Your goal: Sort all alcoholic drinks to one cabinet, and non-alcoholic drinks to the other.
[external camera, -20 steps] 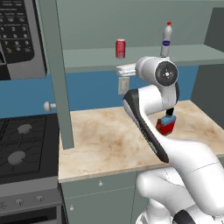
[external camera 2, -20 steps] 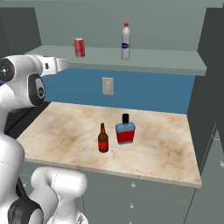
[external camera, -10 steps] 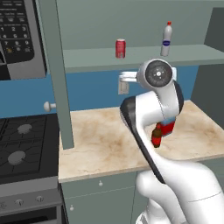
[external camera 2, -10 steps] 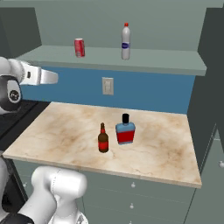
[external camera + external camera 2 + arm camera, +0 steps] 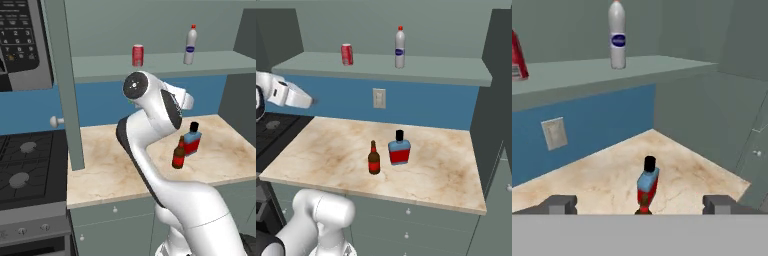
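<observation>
Two alcoholic drinks stand close together on the marble counter [image 5: 331, 150]: a slim brown beer bottle [image 5: 374, 159] [image 5: 178, 154] and a squat red-and-blue flat bottle [image 5: 399, 149] [image 5: 192, 139] with a black cap. On the shelf [image 5: 446, 72] above stand the non-alcoholic drinks, a red soda can [image 5: 347, 54] [image 5: 137, 55] and a white plastic bottle [image 5: 400, 48] [image 5: 189, 45]. In the hand view my gripper [image 5: 641, 205] is open and empty, well back from the flat bottle [image 5: 648, 181], with the white bottle [image 5: 617, 35] high up and the can [image 5: 516, 62] at the left edge.
A stove [image 5: 25, 165] adjoins the counter on the left, under a microwave [image 5: 20, 45]. A tall grey cabinet panel [image 5: 65, 85] stands at the counter's left end. A dark cabinet side [image 5: 496, 90] bounds the right. A wall outlet [image 5: 379, 98] sits on the blue backsplash.
The arm has swung left, away from the counter bottles, so both now show in the left base view. The bottles and the can have not moved.
</observation>
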Robot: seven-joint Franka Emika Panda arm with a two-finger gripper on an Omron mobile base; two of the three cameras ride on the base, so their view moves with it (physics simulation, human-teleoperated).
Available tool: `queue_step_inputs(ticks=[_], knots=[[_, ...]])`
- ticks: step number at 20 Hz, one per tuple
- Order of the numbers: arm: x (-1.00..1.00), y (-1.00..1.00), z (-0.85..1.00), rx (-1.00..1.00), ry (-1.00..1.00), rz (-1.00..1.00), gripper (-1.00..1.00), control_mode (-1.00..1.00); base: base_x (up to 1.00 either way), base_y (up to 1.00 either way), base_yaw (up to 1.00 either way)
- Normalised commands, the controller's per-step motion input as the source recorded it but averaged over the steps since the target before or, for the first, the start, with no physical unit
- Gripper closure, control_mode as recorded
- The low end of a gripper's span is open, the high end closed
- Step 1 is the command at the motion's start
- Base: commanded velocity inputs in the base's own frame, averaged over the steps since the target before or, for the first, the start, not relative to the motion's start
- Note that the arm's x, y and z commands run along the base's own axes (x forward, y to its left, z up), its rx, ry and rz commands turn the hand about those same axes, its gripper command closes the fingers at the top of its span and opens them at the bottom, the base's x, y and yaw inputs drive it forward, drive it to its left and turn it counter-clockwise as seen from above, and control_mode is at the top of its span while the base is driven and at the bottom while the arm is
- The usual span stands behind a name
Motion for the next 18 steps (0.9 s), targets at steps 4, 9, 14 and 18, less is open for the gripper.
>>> queue_step_inputs(ticks=[4, 9, 14, 18], knots=[[0.11, -0.09, -0.36, 0.0, 0.07, -0.34, -1.0, -1.0, 0.0, 0.0, 0.0], [0.17, -0.13, -0.3, 0.0, 0.02, -0.23, -1.0, -1.0, 0.0, 0.0, 0.0], [0.2, -0.12, -0.28, 0.0, 0.0, -0.16, -1.0, -1.0, 0.0, 0.0, 0.0], [0.15, -0.13, -0.32, 0.0, 0.0, -0.14, -1.0, -1.0, 0.0, 0.0, 0.0]])
